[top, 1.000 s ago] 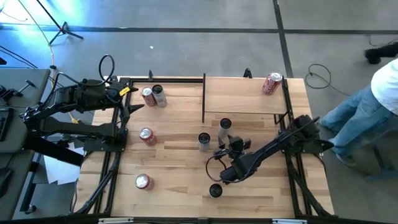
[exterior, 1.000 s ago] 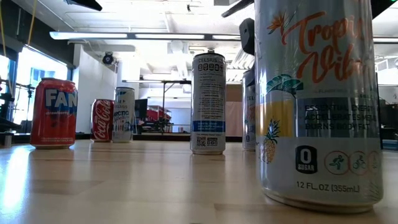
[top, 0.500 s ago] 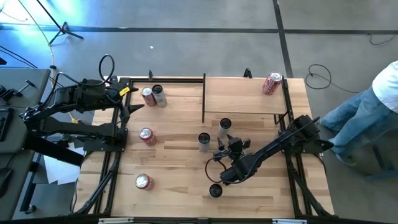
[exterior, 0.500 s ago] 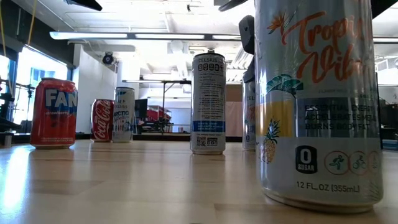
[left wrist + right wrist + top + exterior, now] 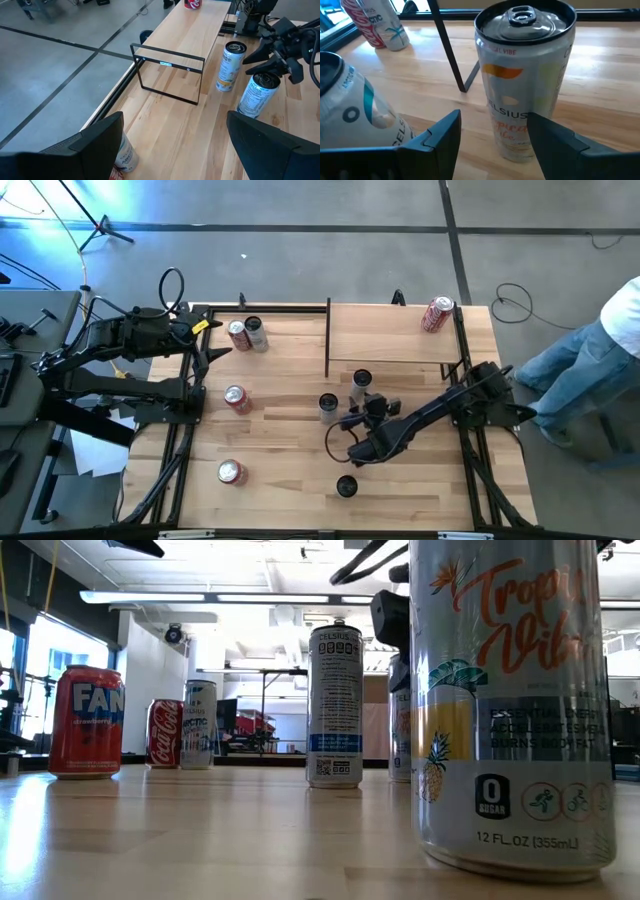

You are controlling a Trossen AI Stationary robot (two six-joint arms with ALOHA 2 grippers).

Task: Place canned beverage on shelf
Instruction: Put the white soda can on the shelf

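Right now the right tool [image 5: 352,418] sits mid-desk, fingers apart, nothing clamped, open gap facing a tall can [image 5: 524,80] just ahead of it. That can stands upright just outside the shelf [image 5: 392,332] edge, beside its black corner post [image 5: 449,47]. A second tall can [image 5: 328,407] stands just beside the tool on its other side, so room is tight between the two. Behind the tool a dark-topped can [image 5: 346,485] stands near the desk [image 5: 280,460] front edge. The can ahead is silver with orange lettering, tab closed. A red can [image 5: 437,314] stands upright at the shelf's far corner; rest of the board is bare. Left tool [image 5: 170,150] waits at the desk's left edge, fingers apart, holding nothing, near two cans [image 5: 247,334].
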